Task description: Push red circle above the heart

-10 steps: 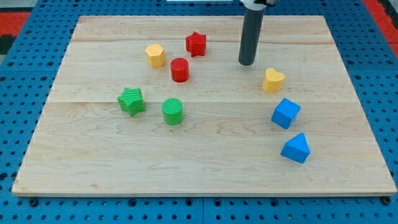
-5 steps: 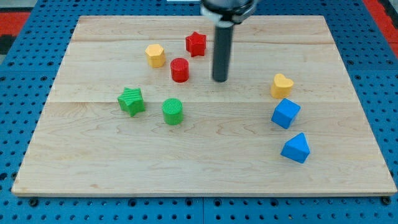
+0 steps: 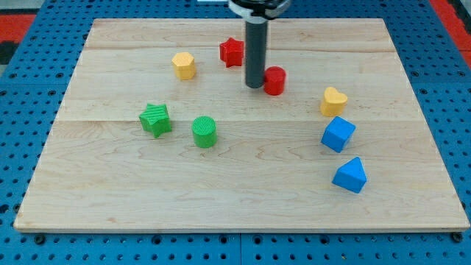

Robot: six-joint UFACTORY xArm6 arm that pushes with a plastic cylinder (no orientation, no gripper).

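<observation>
The red circle stands on the wooden board, right of centre near the view's top. My tip touches its left side. The yellow heart lies further to the view's right and a little lower, apart from the red circle.
A red star sits just left of the rod. A yellow hexagon lies further left. A green star and a green circle sit at the left middle. A blue cube and a blue triangular block lie below the heart.
The red circle has slid to the right, from beside the yellow hexagon toward the heart. My tip swung left past it and now sits on its left side. The heart shifted slightly right earlier.
</observation>
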